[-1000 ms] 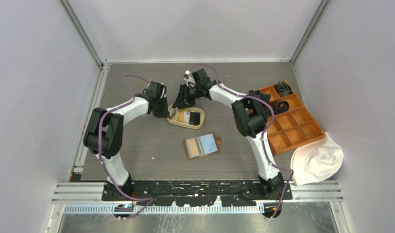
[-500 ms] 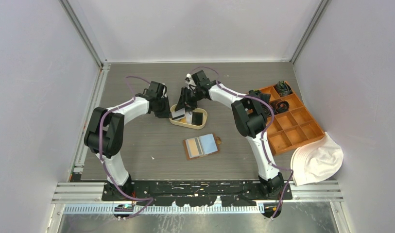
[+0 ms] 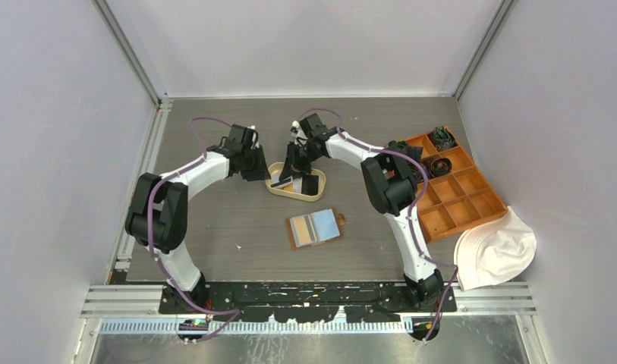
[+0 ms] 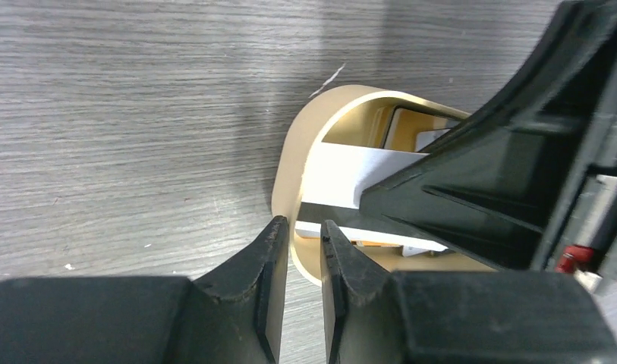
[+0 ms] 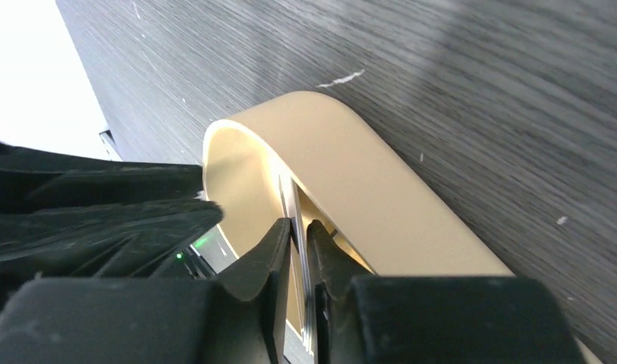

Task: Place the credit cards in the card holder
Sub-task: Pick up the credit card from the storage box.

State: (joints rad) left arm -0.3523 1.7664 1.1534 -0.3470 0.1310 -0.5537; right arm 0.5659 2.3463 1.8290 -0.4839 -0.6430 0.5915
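**A:** Right end effector (image 5: 299, 227) reaches well out from the bases. Why so far?

**B:** Start nearer. The card holder (image 3: 314, 228) lies open and flat on the desk (image 3: 214, 227), slots up, ready to receive. Coloured strips in it look like cards already slotted. The loose credit cards (image 4: 341, 171) sit beyond it, in the cream tray (image 4: 290, 178).

**A:** And its grip?

**B:** Nearly closed, pinching one card (image 5: 288, 199) that stands on edge inside the tray. That is probably because a card lying flat offers no edge to catch.

**A:** The left end effector (image 4: 303, 233)?

**B:** Narrowly parted, straddling the tray's rim. It is opening, with the rim loose between its fingers.
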